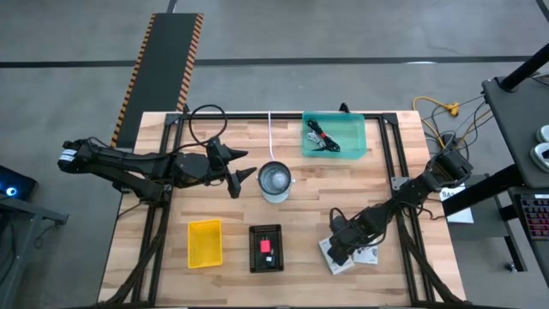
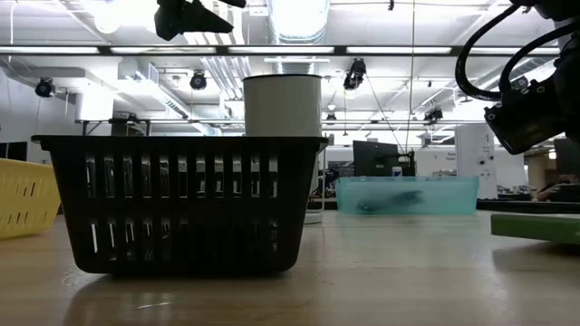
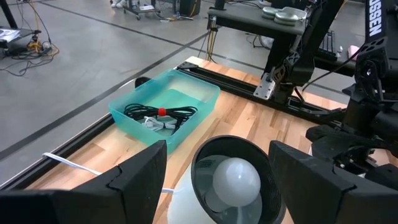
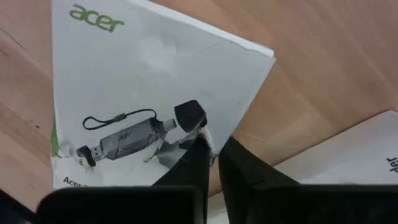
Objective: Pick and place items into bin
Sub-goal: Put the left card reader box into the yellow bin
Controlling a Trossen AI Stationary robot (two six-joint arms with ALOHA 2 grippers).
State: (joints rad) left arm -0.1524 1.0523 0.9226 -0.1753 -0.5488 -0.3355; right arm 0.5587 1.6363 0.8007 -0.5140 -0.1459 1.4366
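My right gripper (image 1: 339, 250) is down at the table's near right, on a white Acer-printed packet (image 4: 149, 93). A second white packet (image 4: 367, 149) lies flat beside it. My left gripper (image 1: 243, 170) hovers open just left of the round lamp. In the left wrist view its gripper (image 3: 217, 168) stands above and in front of the lamp (image 3: 233, 177) without touching. The teal bin (image 1: 334, 136) holds coiled black and white cables (image 3: 158, 116). A small pink item (image 1: 267, 246) lies in the black basket (image 1: 266, 248). My right gripper pinches the white packet between its two fingertips (image 4: 196, 155). They sit at the packet's edge (image 4: 214, 146), next to the printed picture of a dongle. The fingers come from above, slanting down. I cannot tell whether the packet is lifted or lies on the table.
A yellow bin (image 1: 205, 243) stands near the table's near left, with the black basket to its right. A white cable (image 1: 270, 129) lies at the far edge. A black frame rail (image 1: 386, 146) runs along the table's right side.
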